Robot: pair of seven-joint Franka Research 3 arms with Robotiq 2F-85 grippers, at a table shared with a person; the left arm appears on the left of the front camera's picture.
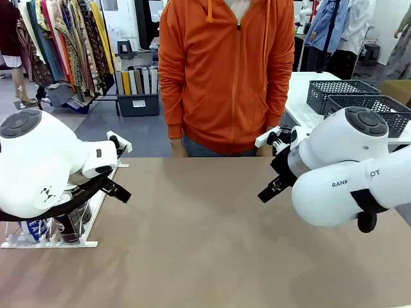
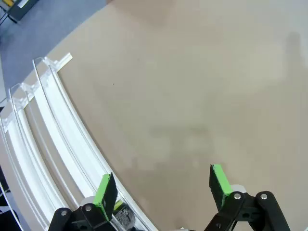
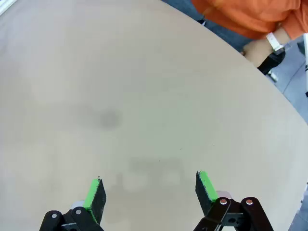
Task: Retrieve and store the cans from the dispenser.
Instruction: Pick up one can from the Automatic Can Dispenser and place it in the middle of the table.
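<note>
1. The cans (image 1: 31,228) sit at about 8 o'clock in the front view, under my left arm. One is blue and beside it is a darker one, both half hidden by the arm.
2. They stand at the near end of the dispenser (image 1: 64,244), the white rail rack at the left edge of the tabletop (image 1: 205,250).
3. My left jaws are wide open and hold nothing. Their green pads (image 2: 105,191) stand well apart.
4. In my left wrist view the white rails curve from 10 o'clock down to 6 o'clock. The pad on that side is over the innermost rail, and the other pad is over bare tabletop at 5 o'clock.
5. Just beside the 7 o'clock pad there is something silvery with a yellow-green mark. Too little of it shows for me to tell what it is.
6. My right jaws are open too and hold nothing. Their green pads (image 3: 95,193) hang over bare tabletop at 7 and 5 o'clock in the right wrist view.
7. A person in an orange hooded jacket (image 1: 225,70) stands at 12 o'clock across the tabletop.
8. In my right wrist view the person's hand (image 3: 260,49), with a white wristband, is at 2 o'clock beyond the table edge.
9. Dark grey lattice baskets (image 1: 340,93) rest on a white table at 2 o'clock in the front view.
</note>
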